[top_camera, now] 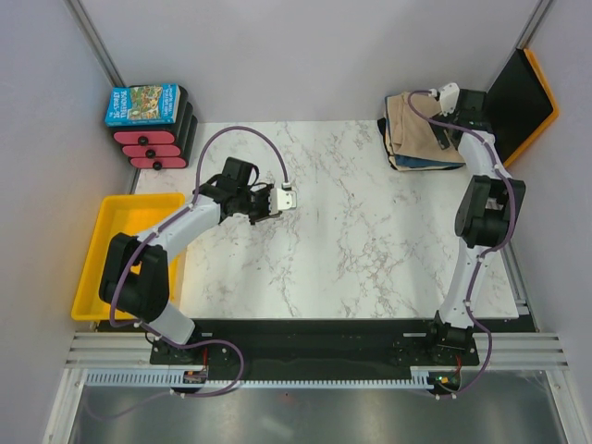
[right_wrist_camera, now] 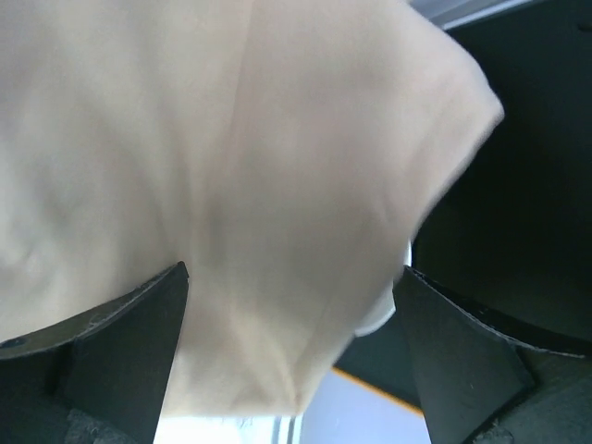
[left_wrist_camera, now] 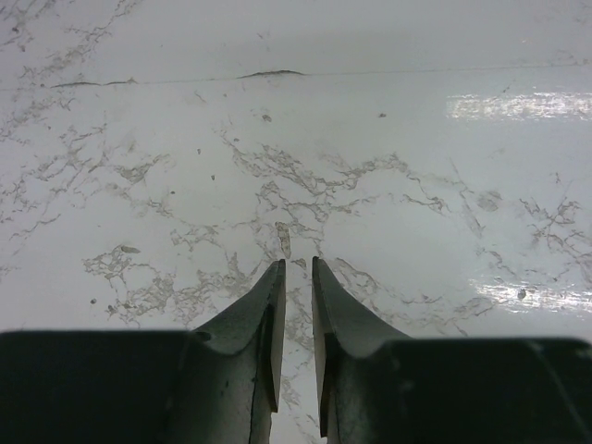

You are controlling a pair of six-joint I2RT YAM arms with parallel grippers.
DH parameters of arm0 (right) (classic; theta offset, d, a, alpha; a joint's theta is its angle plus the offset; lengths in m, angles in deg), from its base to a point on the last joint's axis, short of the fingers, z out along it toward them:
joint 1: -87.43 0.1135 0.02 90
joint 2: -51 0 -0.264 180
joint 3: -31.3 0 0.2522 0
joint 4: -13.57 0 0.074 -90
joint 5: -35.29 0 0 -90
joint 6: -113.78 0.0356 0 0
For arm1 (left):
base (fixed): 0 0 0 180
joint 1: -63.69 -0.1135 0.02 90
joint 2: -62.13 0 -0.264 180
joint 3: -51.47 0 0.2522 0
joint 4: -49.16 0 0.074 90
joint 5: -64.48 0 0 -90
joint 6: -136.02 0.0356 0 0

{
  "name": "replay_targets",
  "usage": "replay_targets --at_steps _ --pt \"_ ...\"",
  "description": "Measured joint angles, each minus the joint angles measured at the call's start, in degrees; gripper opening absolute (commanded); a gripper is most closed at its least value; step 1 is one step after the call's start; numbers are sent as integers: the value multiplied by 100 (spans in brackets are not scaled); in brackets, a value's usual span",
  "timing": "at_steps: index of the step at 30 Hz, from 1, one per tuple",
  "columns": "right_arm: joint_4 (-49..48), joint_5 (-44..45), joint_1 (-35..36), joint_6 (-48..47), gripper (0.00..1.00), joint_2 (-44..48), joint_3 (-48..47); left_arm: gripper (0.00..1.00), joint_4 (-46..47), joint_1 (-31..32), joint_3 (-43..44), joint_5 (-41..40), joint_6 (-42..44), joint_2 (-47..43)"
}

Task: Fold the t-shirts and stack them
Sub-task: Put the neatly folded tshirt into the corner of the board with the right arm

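Observation:
A stack of folded t-shirts sits at the table's far right corner, with the tan t-shirt [top_camera: 418, 128] on top and a blue one's edge [top_camera: 427, 165] showing beneath. My right gripper [top_camera: 442, 139] hovers over the stack's right side. In the right wrist view it [right_wrist_camera: 292, 270] is open, jaws wide apart, with the tan t-shirt [right_wrist_camera: 231, 157] filling the view just beyond the tips and not pinched. My left gripper [top_camera: 282, 205] hangs over bare marble left of centre. There its fingers [left_wrist_camera: 298, 264] stand a narrow gap apart with nothing between them.
A yellow bin [top_camera: 116, 250] stands off the table's left edge. A blue picture-covered box [top_camera: 143, 104] rests on stacked red-and-black holders at the back left. A black tray with an orange rim [top_camera: 529, 100] leans at the back right, next to the stack.

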Motion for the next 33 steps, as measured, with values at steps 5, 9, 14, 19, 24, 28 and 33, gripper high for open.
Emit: replay_targets --at_steps 5,9,14,19,24,28,33 --pt "28 -155 66 297 88 769 476 24 0 0 0 2 0 0" --pt "4 -179 214 358 67 1220 557 23 0 0 0 4 -2 0" --pt "-4 -245 520 374 4 1412 595 20 4 0 -22 9 0 -2" --pt "70 -332 798 374 0 1244 776 18 0 -17 -138 9 -2 -37" --pt "199 -466 988 354 0 863 916 17 2 -74 -192 9 0 -131" --pt "284 -533 1128 341 0 595 955 16 2 -107 -264 11 0 -273" --pt "302 -610 1362 306 0 496 955 15 2 -107 -304 13 0 -332"
